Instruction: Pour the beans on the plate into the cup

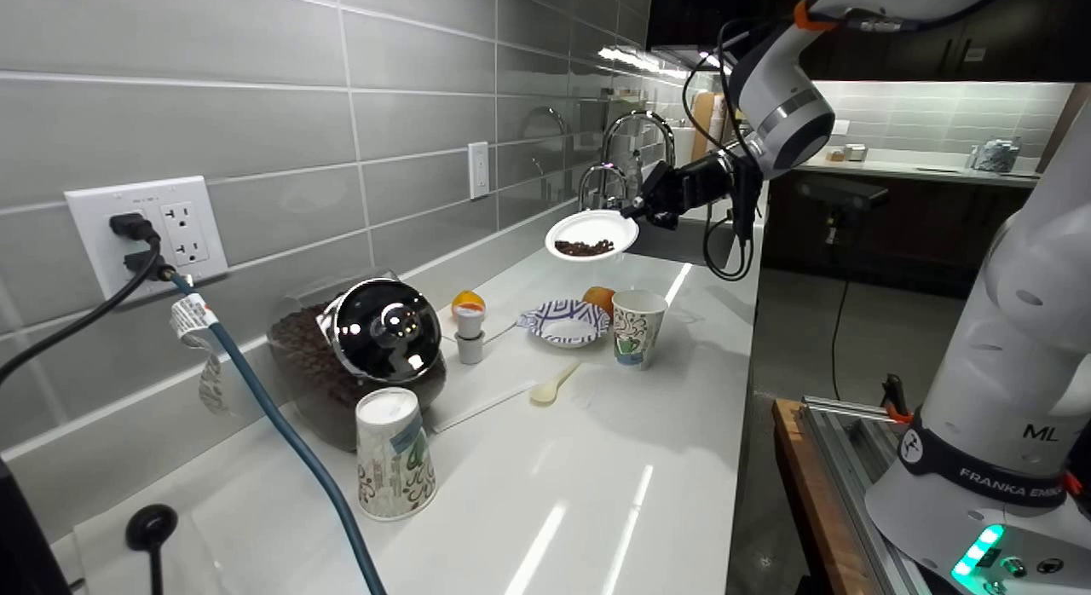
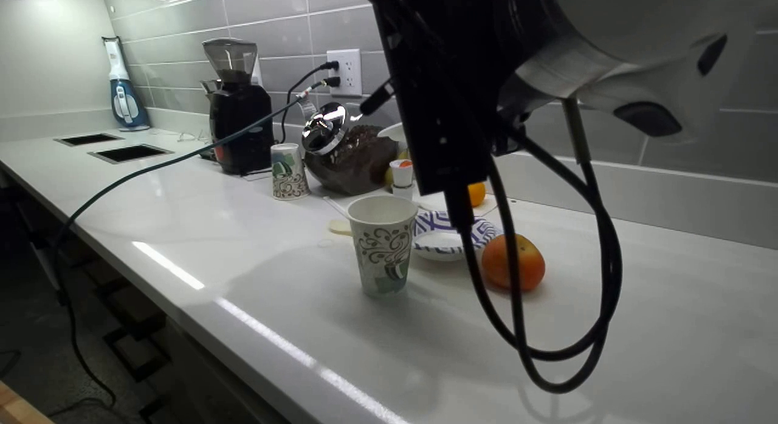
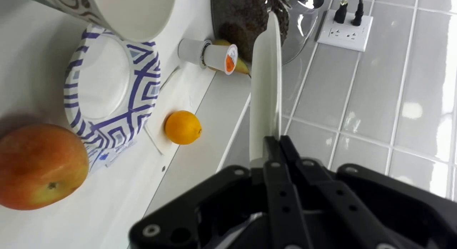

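Note:
My gripper (image 1: 628,210) is shut on the rim of the round white plate (image 1: 603,223) and holds it high above the counter. The plate tilts, and the dark brown beans (image 1: 583,248) lie along its lower side. In the wrist view the fingertips (image 3: 275,139) pinch the plate (image 3: 264,95), seen edge-on; its beans do not show there. In an exterior view the plate (image 2: 394,132) is mostly hidden behind the gripper. The cup (image 1: 637,329) stands upright and open on the counter, whitish with a swirl and green print; it also shows in an exterior view (image 2: 383,248) and the wrist view (image 3: 137,13).
Beside the cup are a purple-patterned bowl (image 1: 567,324) and an apple (image 2: 513,263). An orange (image 3: 182,127), stacked pods (image 1: 470,346), a spoon (image 1: 554,385), an upside-down paper cup (image 1: 394,459) and a bean jar (image 1: 315,365) are on the counter. A blue cable (image 1: 281,433) crosses it.

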`<state>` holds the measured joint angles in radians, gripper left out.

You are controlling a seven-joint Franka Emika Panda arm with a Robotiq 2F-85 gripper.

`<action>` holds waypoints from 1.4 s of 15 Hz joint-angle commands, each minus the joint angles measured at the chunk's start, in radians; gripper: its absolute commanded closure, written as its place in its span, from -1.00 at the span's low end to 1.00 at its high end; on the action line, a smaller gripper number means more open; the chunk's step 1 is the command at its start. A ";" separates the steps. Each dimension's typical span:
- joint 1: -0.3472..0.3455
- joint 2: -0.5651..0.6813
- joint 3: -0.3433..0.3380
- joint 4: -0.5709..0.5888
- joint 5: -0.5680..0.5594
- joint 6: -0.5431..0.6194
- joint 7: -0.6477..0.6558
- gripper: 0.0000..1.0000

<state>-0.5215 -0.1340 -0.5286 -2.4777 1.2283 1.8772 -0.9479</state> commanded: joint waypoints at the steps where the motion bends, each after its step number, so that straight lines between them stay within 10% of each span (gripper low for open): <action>1: -0.001 0.040 -0.001 0.026 0.036 0.049 -0.017 0.95; 21: 0.092 0.147 0.100 0.059 0.056 0.397 0.030 0.95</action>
<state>-0.4426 0.0156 -0.4398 -2.4225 1.2848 2.2249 -0.9460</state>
